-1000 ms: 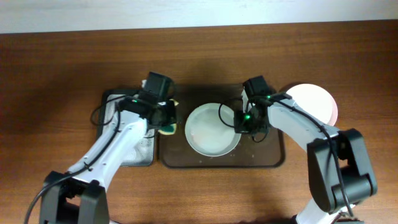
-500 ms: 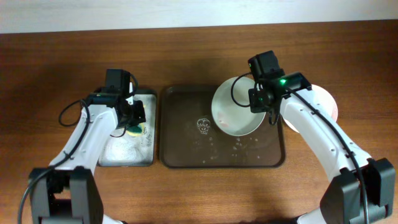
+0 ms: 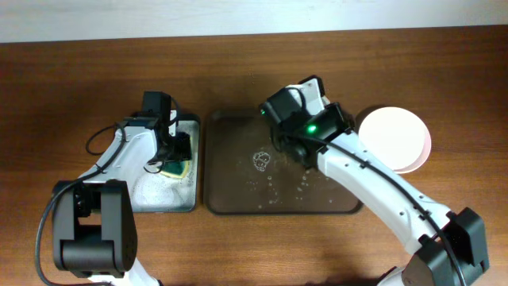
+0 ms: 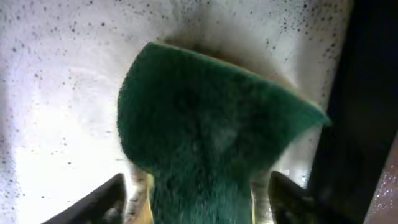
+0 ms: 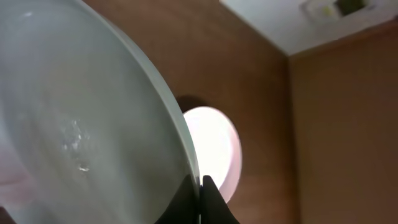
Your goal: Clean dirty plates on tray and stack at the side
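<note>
Wooden table (image 3: 79,79), right claw (image 5: 200,188) pinching plate (image 5: 74,124) rim, plate tilted steeply

**Inspector:** Access over the tray (image 3: 238,187)?

**Assessor:** Its 9 o'clock half lies open, with only a foam blob (image 3: 260,160) and droplets on the floor. The right arm (image 3: 373,187) crosses in from 4 o'clock. The right gripper (image 5: 200,193) and its held plate (image 5: 74,124) hang toward 12 o'clock.

**Inspector:** Surroundings?

**Assessor:** At 3 o'clock the stack of plates (image 3: 394,137) sits just beside the rim. At 9 o'clock is the silver basin (image 3: 163,199), where the left gripper (image 4: 202,202) and sponge (image 4: 211,137) block its near side. Bare wood runs along 12 o'clock.
</note>
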Motion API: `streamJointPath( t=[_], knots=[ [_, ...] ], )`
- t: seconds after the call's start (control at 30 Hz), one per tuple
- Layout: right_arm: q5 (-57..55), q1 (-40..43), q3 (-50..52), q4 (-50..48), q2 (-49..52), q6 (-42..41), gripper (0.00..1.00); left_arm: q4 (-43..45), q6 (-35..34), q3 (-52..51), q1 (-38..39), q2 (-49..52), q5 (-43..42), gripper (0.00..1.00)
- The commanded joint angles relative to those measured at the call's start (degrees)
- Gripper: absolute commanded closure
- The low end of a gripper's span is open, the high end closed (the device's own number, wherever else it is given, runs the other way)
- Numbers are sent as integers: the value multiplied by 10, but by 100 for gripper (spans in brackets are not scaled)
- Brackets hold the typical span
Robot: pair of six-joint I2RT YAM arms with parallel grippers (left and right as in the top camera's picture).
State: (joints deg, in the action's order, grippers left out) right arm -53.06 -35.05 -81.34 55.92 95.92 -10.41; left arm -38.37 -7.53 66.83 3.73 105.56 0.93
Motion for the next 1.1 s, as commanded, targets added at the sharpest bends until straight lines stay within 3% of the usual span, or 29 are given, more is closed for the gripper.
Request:
streamJointPath(
  t=[0.0, 0.13, 0.3, 0.4, 0.73, 0.93, 1.07],
  knots=[
    [-70, -6, -13, -4, -19, -6, 96, -2, 2, -2, -2, 2, 3, 23],
    [-67, 10, -13, -3, -21, -45, 96, -13, -23, 8, -2, -24, 3, 14],
    [11, 83, -13, -6, -42, -99, 96, -23, -23, 8, -2, -81, 4, 14],
    [48, 138, -13, -14, -55, -101, 96, -40, -23, 8, -2, -94, 3, 0],
    [455, 462, -11, -19, -53, -101, 96, -72, -23, 8, -2, -95, -1, 0],
    [538, 586, 13, -8, -20, -97, 96, -72, -23, 8, -2, -95, -1, 0],
    [554, 616, 22, -2, 17, -94, 96, -72, -23, 8, -2, -95, -1, 0]
  ],
)
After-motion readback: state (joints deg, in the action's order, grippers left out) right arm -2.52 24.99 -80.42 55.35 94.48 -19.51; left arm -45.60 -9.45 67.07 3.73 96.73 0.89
